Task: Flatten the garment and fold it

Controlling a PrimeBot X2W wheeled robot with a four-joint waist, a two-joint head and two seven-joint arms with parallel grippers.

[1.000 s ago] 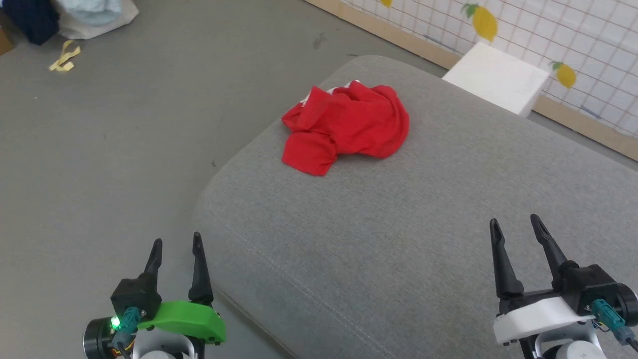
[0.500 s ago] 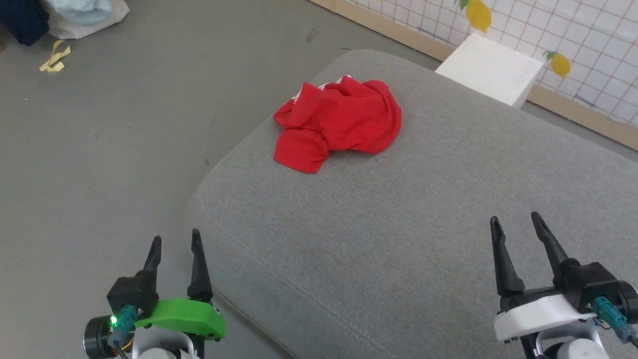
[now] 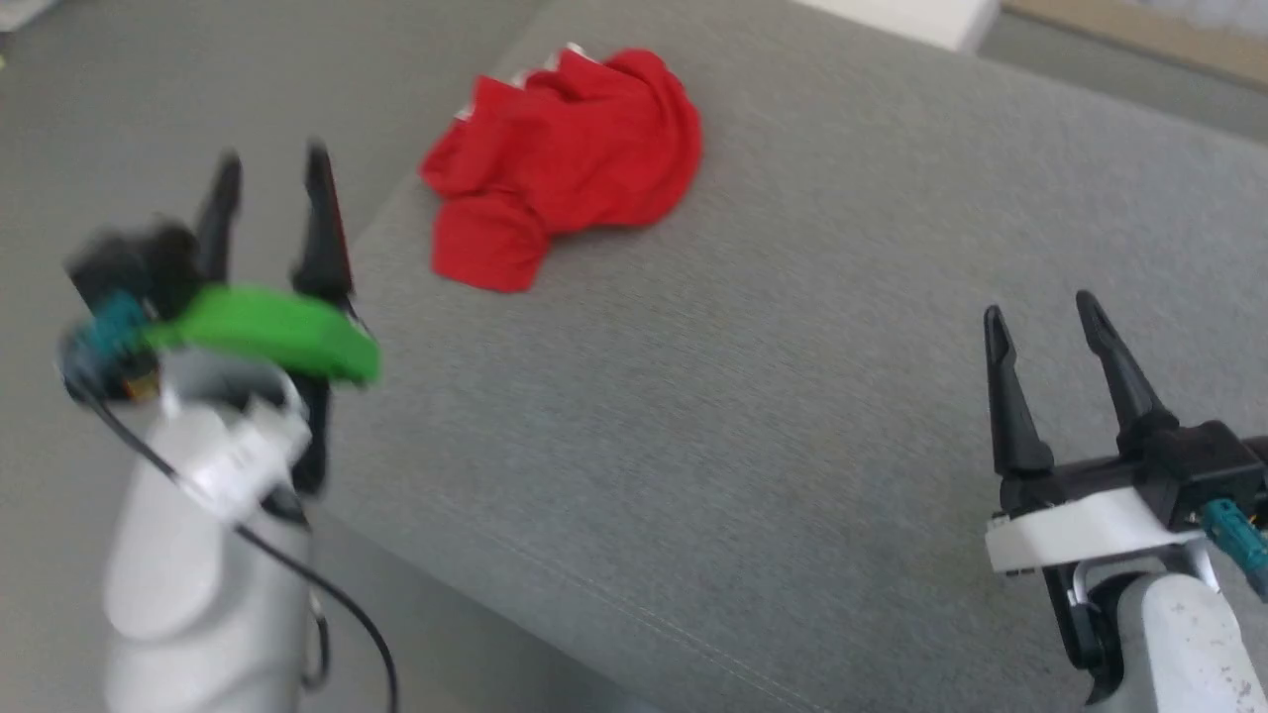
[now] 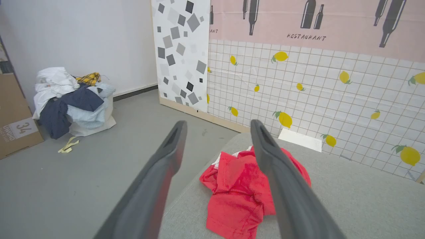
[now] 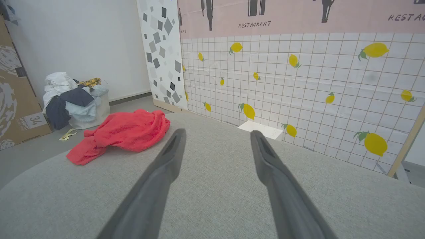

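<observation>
Up from the bottom corner of the head view, the left gripper (image 3: 272, 166) has risen to mid-height and is blurred by motion. The whole picture has shifted too, so the camera has tipped, not the cloth. Its two fingers stand wide apart with nothing between them. The right gripper (image 3: 1040, 309) is likewise spread and empty, well above the grey cushion (image 3: 792, 356).

The shorts (image 3: 565, 163) lie in a crumpled red heap on the far left part of the cushion, near its rounded edge and well apart from both grippers. A bit of white at the heap's far side is probably a side stripe, though the blur makes that uncertain. From the left wrist, the shorts (image 4: 239, 196) sit ahead, partly behind one finger.

Two risks stand out. The heap is bunched in layers, so a pinch may catch several folds and lift a wad rather than one edge. It also lies close to the edge, so a pull that way could slide it onto the floor.

Across the floor, a white bag (image 4: 96, 125) holds a pile of clothes (image 4: 66, 99) heaped over its rim. What the cardboard box (image 4: 15, 126) beside it holds is hidden.
</observation>
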